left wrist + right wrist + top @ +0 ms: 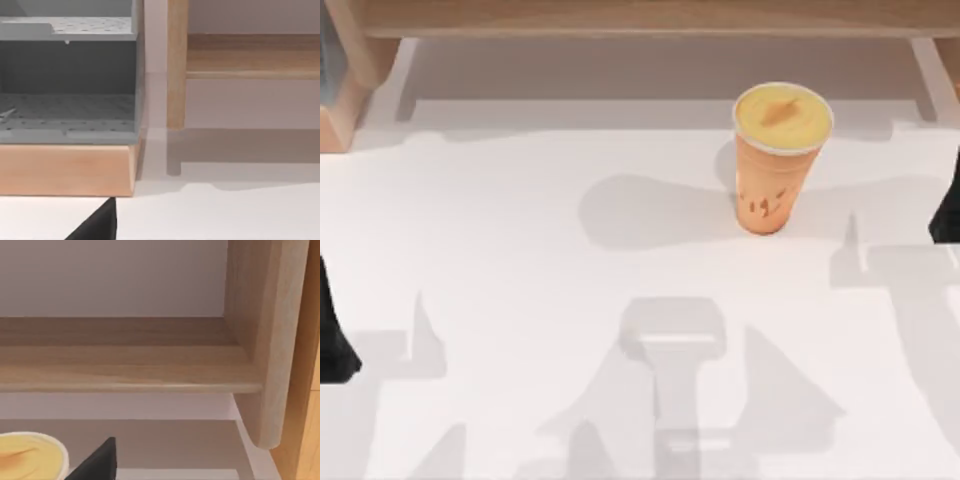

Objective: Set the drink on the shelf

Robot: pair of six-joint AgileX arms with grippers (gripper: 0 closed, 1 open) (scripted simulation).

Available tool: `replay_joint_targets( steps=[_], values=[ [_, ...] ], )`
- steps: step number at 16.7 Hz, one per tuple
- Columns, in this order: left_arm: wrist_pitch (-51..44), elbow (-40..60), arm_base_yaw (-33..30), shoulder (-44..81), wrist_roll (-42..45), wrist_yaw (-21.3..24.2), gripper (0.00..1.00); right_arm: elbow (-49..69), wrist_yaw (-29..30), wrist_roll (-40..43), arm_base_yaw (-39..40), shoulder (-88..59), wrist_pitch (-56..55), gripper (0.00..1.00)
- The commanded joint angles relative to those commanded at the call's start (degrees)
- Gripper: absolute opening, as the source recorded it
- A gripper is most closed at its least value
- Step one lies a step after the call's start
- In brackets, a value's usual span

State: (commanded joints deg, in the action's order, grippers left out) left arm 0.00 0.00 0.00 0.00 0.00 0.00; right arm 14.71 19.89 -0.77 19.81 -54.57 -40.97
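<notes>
The drink point(780, 165) is a tapered orange cup with dark reddish marks and a yellow creamy top. It stands upright on the white table, right of centre and just in front of the shelf point(640, 16). The shelf is a long light-brown plank along the far edge, on wooden side supports point(270, 340). The cup's top point(27, 459) shows below the plank point(125, 372) in the right wrist view. My right gripper point(948, 215) sits at the table's right edge, well apart from the cup. My left gripper point(332, 345) is parked at the left edge.
A grey perforated rack point(67, 85) on a wooden base point(65, 170) stands at the far left, beside the shelf's left support point(176, 65). The white tabletop point(520, 300) spreads open in front of the cup.
</notes>
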Motion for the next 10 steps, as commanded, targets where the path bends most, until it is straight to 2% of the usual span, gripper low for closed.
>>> replay_joint_targets(
  steps=[10],
  values=[
    [0.0,0.0,0.0,0.0,0.0,0.0,1.0,13.3,19.8,0.2,18.1,-53.3,-38.9,1.0]
  ],
)
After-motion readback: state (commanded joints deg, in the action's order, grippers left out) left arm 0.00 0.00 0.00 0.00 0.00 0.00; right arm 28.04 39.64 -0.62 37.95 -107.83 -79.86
